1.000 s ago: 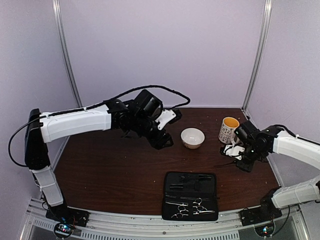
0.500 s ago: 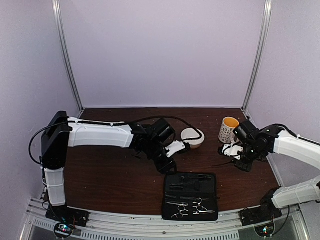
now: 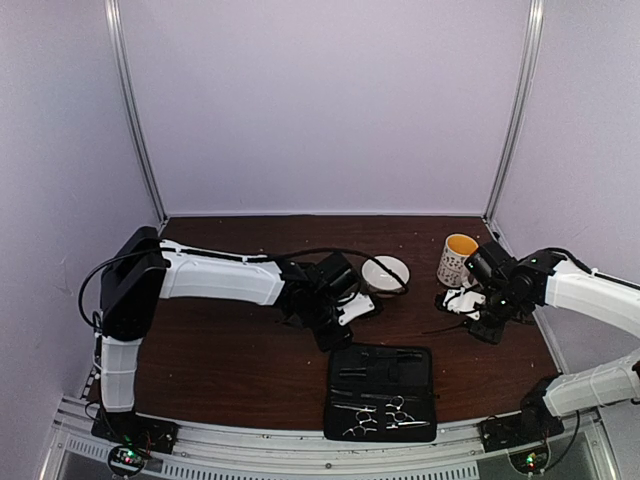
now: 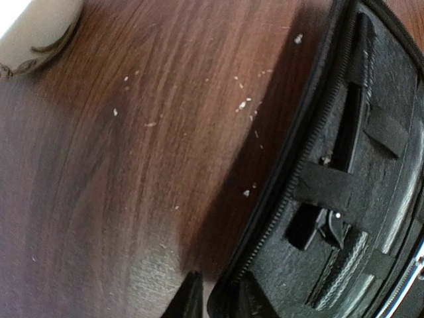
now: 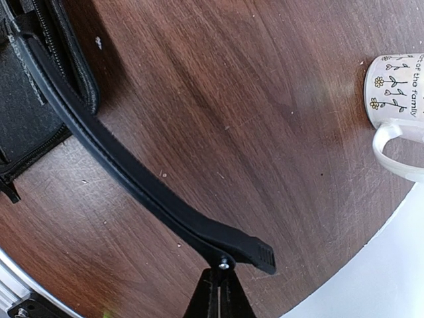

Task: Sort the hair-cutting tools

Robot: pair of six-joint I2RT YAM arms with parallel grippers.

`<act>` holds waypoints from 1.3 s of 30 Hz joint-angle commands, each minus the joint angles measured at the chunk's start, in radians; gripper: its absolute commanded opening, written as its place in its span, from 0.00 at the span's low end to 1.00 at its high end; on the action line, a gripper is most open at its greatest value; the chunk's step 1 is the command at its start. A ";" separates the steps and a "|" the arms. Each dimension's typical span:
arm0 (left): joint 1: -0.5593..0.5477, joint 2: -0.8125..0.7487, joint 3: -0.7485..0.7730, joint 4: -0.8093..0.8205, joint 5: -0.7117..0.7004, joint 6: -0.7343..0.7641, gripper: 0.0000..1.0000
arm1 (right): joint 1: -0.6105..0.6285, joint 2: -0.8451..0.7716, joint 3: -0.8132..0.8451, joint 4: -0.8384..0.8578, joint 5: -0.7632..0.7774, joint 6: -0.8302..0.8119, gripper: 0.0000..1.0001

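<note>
Right end effector [image 5: 218,283], pressed together on one end of the black clip [image 5: 132,182]: I am risking it swivelling loose.

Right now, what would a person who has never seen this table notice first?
The open black case at the near edge of the table draws the eye, with silver scissors lying at its near end. The left gripper straddles the case's far-left rim, jaws apart, while the right gripper, near the mug on the right, pinches a long black clip.
</note>
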 commanded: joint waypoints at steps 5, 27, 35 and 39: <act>-0.005 -0.036 -0.008 0.048 -0.060 -0.002 0.04 | 0.007 0.010 0.017 0.001 -0.019 0.009 0.00; 0.057 -0.205 -0.231 0.085 -0.165 -0.136 0.29 | 0.231 0.335 0.184 0.036 0.052 -0.017 0.00; 0.060 -0.448 -0.426 0.071 -0.180 -0.350 0.46 | 0.287 0.437 0.259 0.002 0.083 0.019 0.00; 0.065 -0.499 -0.552 0.094 -0.078 -0.489 0.34 | 0.311 0.487 0.291 -0.010 0.141 0.041 0.00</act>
